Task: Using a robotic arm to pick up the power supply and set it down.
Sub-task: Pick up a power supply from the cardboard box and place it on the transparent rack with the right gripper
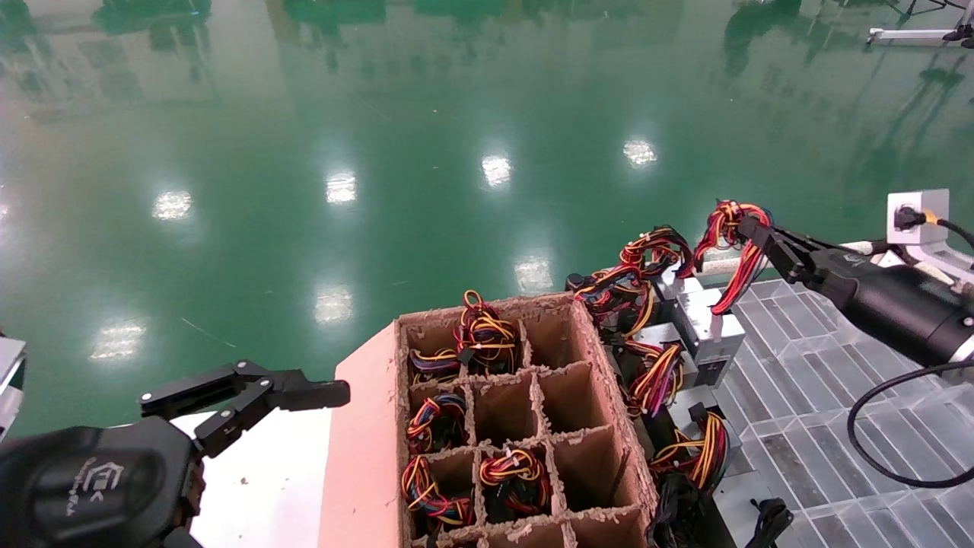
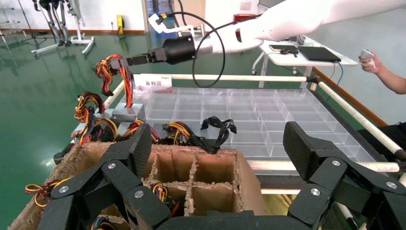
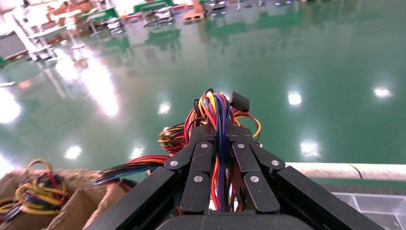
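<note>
1. Right gripper [image 1: 749, 226] jaws clamping on wire bundle [image 3: 218, 112] of the power supply [image 1: 704, 320].
2. Grey box resting below those jaws, beside the cardboard crate [image 1: 487, 411].
3. Left gripper [image 1: 251, 396] idling with jaws spread apart, well away from the supply.

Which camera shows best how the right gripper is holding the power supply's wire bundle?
Right wrist view: the right gripper is shut on the wire bundle, seen close. Head and left wrist views show it from afar.
</note>
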Available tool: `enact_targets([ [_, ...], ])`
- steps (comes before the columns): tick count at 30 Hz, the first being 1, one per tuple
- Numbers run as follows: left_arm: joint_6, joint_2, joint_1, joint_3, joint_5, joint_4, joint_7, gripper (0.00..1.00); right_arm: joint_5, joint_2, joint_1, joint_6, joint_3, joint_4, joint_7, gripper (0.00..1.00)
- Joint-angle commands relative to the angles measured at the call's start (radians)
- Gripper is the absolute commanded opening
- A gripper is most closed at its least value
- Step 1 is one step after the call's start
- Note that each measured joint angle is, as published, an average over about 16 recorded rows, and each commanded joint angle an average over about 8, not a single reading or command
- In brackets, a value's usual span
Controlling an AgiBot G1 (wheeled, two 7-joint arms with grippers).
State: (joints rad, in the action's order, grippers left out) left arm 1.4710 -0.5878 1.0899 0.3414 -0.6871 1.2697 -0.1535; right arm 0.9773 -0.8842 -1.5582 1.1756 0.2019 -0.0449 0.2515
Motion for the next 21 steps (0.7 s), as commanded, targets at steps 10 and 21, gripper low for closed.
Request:
enact_targets([
  [10, 0.000, 0.000, 0.000, 0.000, 0.000, 0.000, 0.000, 1.00, -0.050, -0.005, 0.066, -0.047, -0.034, -0.010, -0.001, 0.00],
  [21, 0.000, 0.000, 0.000, 0.000, 0.000, 0.000, 0.000, 1.00, -0.065, 0.005, 0.097, -0.032, -0.045, 0.010, -0.026, 0.00],
])
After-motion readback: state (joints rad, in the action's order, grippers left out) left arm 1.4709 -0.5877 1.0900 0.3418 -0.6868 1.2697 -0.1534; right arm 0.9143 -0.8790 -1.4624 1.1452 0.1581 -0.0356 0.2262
